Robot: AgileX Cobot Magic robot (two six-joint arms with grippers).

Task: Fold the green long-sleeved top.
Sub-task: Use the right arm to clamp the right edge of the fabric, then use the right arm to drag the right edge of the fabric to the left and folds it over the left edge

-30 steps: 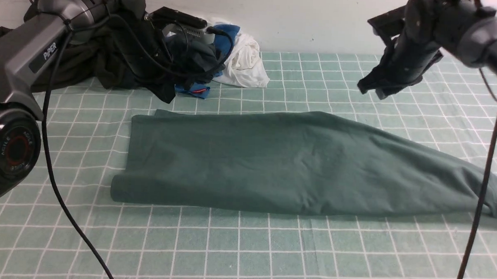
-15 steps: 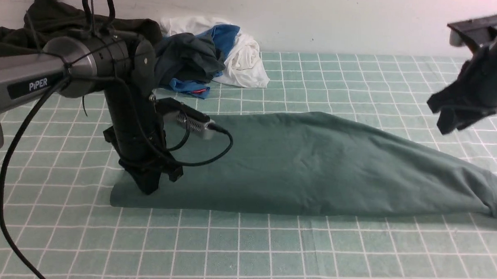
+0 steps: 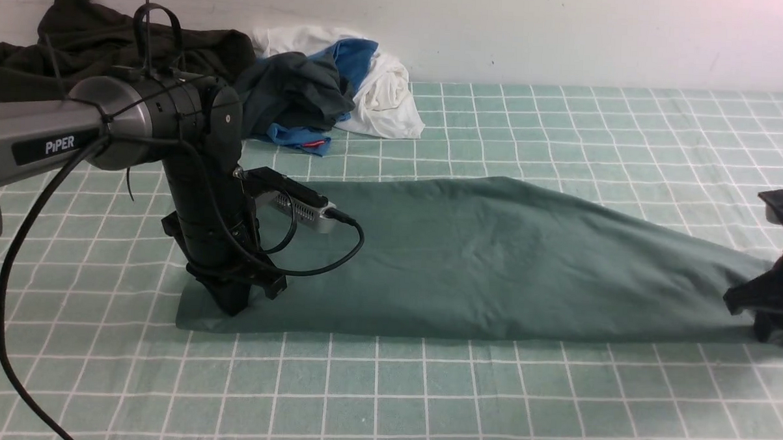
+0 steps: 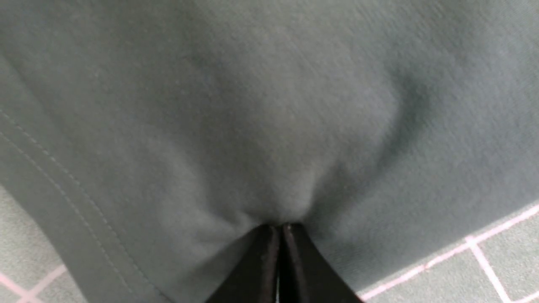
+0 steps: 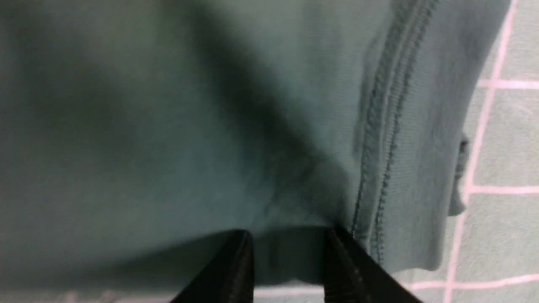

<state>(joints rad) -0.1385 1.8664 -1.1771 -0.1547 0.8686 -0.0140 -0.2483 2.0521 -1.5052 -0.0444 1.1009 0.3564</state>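
Presently: top [image 3: 481, 256] lay flat as a long band across checked surface [image 3: 424, 397]. Left fingers [image 4: 263, 269] pinched shut on its left end; right fingers [image 5: 238, 269] stood partly apart astride its right end.

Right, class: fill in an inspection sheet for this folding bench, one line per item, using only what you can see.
Surface: pale green checked cloth, lying flat.
Job's things: green long-sleeved top, folded into a long band across the cloth.
Clutter: heap at the back by the wall, made up of a dark garment, grey garment, blue garment and white garment.
Tools: left tool closed at the top's left end, cloth puckered at its tips; right tool with jaws apart at a stitched edge at the right end.
Cables: black cable hanging from the left arm; another loops at its wrist.
Surroundings: plain pale wall; nothing else seen.
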